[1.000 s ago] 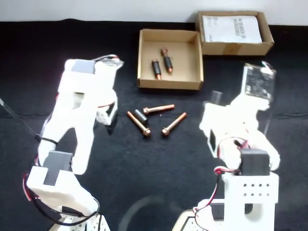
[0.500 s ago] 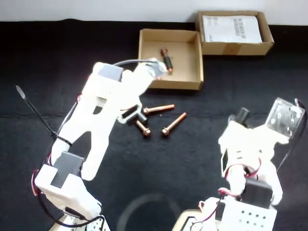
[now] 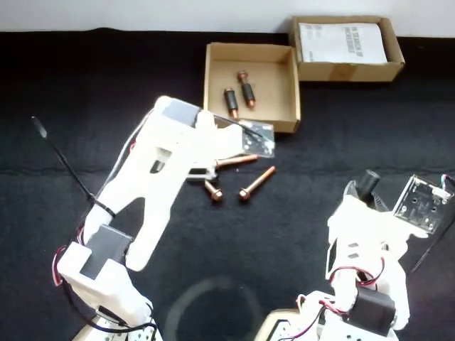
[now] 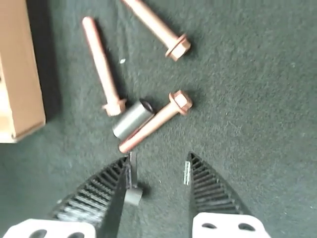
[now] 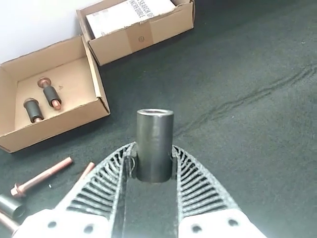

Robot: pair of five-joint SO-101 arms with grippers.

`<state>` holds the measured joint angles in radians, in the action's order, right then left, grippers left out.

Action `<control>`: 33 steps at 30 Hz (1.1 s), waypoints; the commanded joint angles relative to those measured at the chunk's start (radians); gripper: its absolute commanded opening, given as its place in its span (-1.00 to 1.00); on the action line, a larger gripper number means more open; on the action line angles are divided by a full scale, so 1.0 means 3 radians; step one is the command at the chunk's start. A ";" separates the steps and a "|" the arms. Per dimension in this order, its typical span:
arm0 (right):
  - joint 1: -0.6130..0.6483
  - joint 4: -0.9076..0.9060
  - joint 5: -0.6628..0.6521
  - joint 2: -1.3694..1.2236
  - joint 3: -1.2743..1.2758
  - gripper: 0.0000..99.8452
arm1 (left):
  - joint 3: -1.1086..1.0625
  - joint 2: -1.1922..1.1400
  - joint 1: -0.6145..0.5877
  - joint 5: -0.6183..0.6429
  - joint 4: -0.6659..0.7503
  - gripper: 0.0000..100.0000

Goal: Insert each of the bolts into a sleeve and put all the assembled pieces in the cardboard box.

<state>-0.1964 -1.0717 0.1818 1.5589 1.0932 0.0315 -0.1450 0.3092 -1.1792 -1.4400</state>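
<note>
Left hand (image 4: 158, 166) spread, low over the tabletop (image 4: 257, 99), fingertips just short of a loose sleeve (image 4: 132, 119) lying on its side. First bolt (image 4: 156, 121) lies along that sleeve, touching it. Second bolt (image 4: 101, 64) has its head right by the sleeve's other side. Third bolt (image 4: 156, 25) lies apart from both. Right hand (image 5: 153, 151) is pinching the held sleeve (image 5: 154, 144) upright, bore up, well apart from the bolts. Box (image 3: 249, 126) sits just beyond the bolts with two assembled pieces inside: one piece (image 3: 231, 101) and the other piece (image 3: 246, 89) side by side. Second box (image 3: 346, 69) holding paper touches its corner.
</note>
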 commanded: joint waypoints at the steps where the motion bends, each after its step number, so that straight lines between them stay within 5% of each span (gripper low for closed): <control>1: -0.0043 0.0028 -0.0046 0.0054 -0.0028 -0.99 | 0.0008 0.0018 0.0130 -0.0056 0.0061 -0.66; 7: -0.0156 -0.0049 -0.0046 0.0064 -0.0033 -0.99 | -0.0084 -0.0110 0.0263 -0.0834 0.0046 -0.66; 33: -0.0222 0.0090 -0.0189 0.0043 -0.0013 -0.99 | 0.0739 -0.1547 0.0084 -0.0859 0.0302 -0.66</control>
<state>-0.2501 -1.0656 0.1358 1.5635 1.0963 0.2263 -0.6099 0.3629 -1.3679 -1.3510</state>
